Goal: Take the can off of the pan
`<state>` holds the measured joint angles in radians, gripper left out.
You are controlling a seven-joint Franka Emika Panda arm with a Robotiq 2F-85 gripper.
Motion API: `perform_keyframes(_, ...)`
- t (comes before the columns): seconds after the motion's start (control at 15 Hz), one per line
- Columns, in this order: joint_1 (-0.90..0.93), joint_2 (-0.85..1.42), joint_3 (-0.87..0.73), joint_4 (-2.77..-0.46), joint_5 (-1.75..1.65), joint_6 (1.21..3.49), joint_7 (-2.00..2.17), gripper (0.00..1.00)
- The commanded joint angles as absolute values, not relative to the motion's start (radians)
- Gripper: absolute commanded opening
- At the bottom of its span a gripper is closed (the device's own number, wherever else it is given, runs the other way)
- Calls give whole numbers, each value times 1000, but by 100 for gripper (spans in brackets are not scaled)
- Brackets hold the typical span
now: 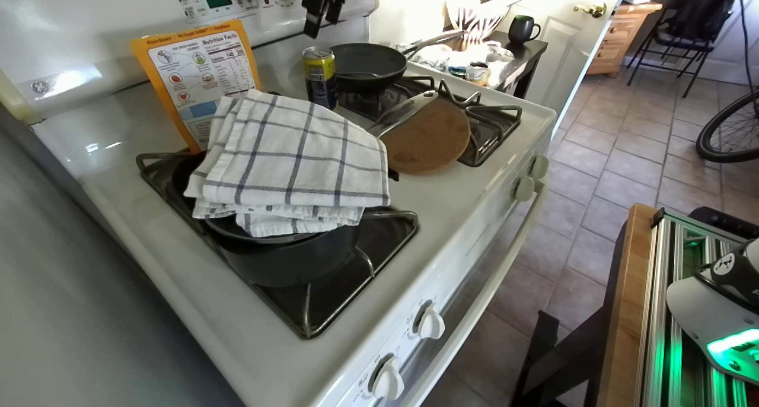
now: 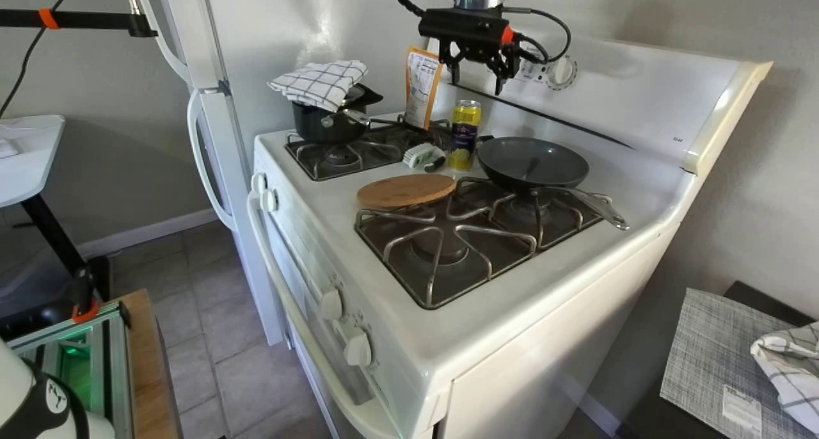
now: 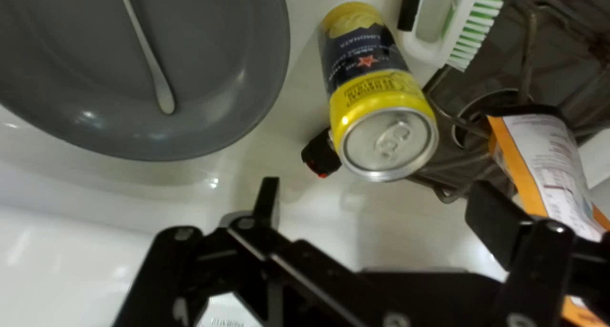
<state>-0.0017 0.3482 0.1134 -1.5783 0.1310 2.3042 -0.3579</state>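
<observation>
The can [image 2: 464,135] stands upright on the stovetop close beside the pan [image 2: 534,160]; it is yellow and dark blue with a silver lid. It also shows in an exterior view [image 1: 321,78] and in the wrist view [image 3: 367,79]. The pan is dark grey and round, on the rear burner, with a thin metal utensil [image 3: 152,74] lying in it. My gripper [image 2: 477,86] is above the can and toward the back panel. In the wrist view its fingers [image 3: 376,208] are wide apart with nothing between them. The can lies just beyond the fingertips, not touched.
A brown round board [image 2: 406,191] lies in front of the can. A white-green brush [image 2: 423,155] and an orange-edged pouch [image 2: 422,90] stand near it. A black pot [image 2: 326,124] bears a folded checked cloth [image 2: 320,84]. The stove's back panel [image 2: 640,100] rises behind.
</observation>
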Motion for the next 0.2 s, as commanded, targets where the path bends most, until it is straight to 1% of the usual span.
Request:
perform_keyframes(0.0,-57,208,131,-1562,229,2148,-442,100)
perform_keyframes(0.07,-68,183,128,-1545,270,2115,-478,100)
perform_keyframes(0.13,-27,247,108,-1534,208,2174,-417,100)
